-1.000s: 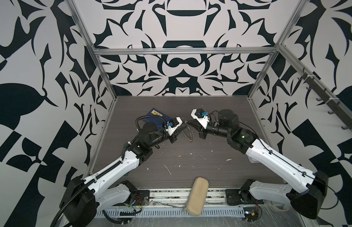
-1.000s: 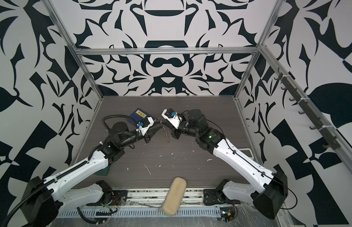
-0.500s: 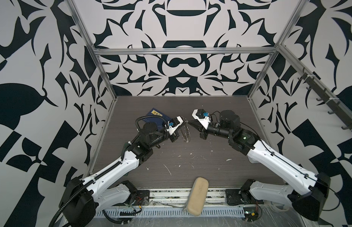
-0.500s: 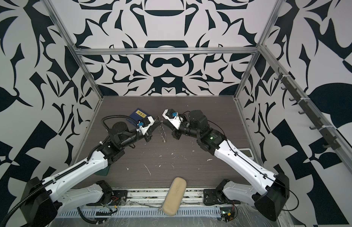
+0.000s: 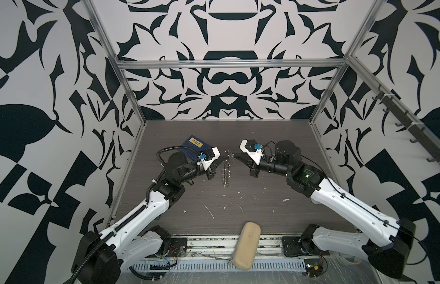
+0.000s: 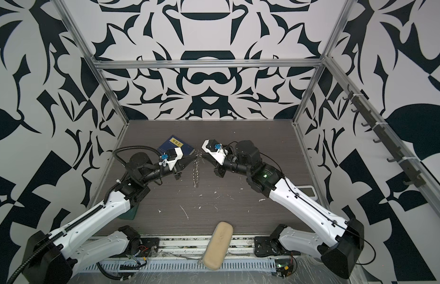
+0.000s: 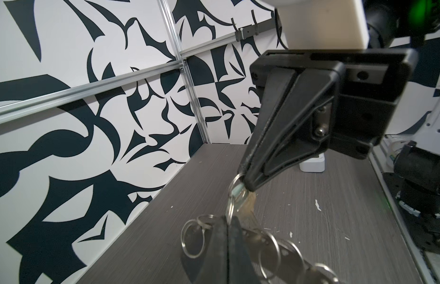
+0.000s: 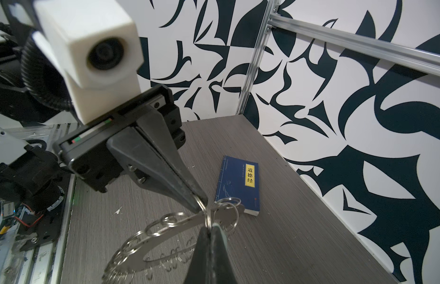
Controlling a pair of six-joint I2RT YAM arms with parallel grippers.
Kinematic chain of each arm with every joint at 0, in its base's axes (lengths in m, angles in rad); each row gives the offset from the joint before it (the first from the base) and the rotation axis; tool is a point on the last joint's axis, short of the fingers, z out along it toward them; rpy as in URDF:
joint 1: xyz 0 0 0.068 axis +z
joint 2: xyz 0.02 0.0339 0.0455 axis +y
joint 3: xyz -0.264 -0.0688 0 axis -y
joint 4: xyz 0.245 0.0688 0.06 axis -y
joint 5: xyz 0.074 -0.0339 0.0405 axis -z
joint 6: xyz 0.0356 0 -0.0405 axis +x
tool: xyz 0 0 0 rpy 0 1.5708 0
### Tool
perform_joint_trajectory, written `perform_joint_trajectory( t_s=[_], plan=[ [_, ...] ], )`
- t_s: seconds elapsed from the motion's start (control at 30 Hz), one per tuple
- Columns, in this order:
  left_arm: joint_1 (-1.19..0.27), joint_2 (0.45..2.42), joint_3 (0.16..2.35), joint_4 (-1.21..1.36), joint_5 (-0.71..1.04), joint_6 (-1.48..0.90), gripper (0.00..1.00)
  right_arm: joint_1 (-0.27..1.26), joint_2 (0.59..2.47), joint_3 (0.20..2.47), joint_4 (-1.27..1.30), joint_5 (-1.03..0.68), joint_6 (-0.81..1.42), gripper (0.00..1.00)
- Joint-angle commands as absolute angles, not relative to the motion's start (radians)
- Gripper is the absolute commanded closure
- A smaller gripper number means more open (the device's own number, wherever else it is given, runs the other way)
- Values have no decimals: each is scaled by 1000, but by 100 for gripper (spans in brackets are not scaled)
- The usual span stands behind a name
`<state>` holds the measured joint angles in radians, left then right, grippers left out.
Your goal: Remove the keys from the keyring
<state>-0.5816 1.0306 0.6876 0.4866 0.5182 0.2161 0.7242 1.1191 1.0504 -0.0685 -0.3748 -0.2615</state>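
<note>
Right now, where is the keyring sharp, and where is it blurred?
Both top views: keyring tiny, edge-on, evenly lit. Left wrist view: its rings soft, the near jaws blurred. Right wrist view: keyring fairly sharp with faint shadows beneath, near jaws out of focus.

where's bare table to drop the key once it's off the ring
Widest bare patch: front middle of the table, between the held keyring and the beige pouch, only white specks. The back strip along the wall, right of the blue book, is bare too. Crowded: the centre, where left tool pinches the keyring and right tool its key.
</note>
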Motion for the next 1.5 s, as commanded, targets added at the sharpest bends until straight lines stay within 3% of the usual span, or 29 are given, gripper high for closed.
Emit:
perform_joint_trajectory(
  t_s=[0.0, 0.67, 1.03, 1.47],
  plan=[
    [-550, 1010, 679, 630, 527, 134, 100, 709, 1079, 1034, -78, -341, -293, 100],
    [-492, 1052, 584, 1023, 604, -72, 100, 693, 1087, 1040, -56, -368, -216, 100],
    [-492, 1027, 735, 570, 519, -35, 100, 698, 1071, 1042, -20, -485, -323, 100],
    [-547, 1055, 879, 218, 342, -5, 100, 784, 1147, 1139, -87, -382, -408, 100]
  ],
)
